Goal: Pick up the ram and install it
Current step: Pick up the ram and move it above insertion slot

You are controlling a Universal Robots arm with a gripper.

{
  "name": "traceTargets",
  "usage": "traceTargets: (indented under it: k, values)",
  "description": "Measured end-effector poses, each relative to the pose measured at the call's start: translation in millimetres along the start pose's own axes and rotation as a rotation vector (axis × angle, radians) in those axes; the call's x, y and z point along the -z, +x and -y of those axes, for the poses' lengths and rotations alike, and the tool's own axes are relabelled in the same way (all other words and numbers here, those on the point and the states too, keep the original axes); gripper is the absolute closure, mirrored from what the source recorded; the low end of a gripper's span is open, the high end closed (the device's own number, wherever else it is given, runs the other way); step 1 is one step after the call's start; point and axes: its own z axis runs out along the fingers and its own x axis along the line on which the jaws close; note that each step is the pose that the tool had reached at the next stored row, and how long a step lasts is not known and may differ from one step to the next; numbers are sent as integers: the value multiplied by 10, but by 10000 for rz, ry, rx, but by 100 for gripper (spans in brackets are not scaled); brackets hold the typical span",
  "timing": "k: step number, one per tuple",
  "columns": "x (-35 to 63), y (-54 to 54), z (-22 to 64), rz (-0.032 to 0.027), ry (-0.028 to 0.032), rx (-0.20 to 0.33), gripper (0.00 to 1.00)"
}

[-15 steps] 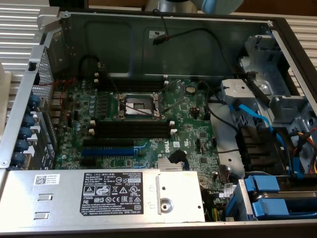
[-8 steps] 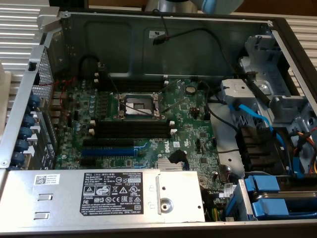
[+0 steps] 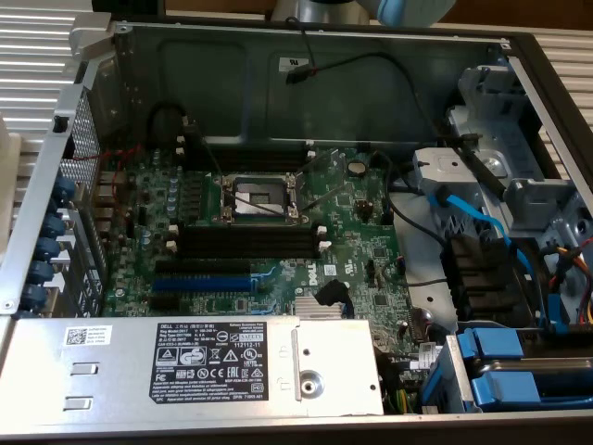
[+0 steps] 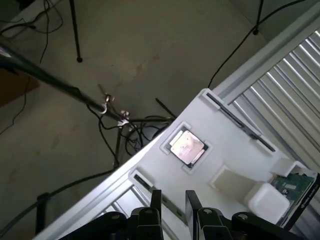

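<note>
Ram (image 4: 142, 183) lies slotted in a white tray (image 4: 225, 150) by the spread claw (image 4: 174, 212), wrist view; exterior view shows black memory slots (image 3: 250, 243).

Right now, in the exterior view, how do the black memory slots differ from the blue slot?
Colour: the memory slots are black with white end clips, while the blue slot is blue. Length: the memory slots are longer than the blue slot. Place: the memory slots flank the socket, while the blue slot lies nearer the power supply. Both are narrow, run parallel on the board and look empty.
</note>
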Motion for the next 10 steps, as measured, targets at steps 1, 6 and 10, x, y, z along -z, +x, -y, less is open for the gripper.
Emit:
traceTargets:
  k: [1, 6, 10]
  values:
    - [-10, 0, 1, -21, -2, 179, 67]
    - [-54, 1, 6, -126, -16, 1078, 67]
    - [-66, 1, 6, -165, 123, 1533, 67]
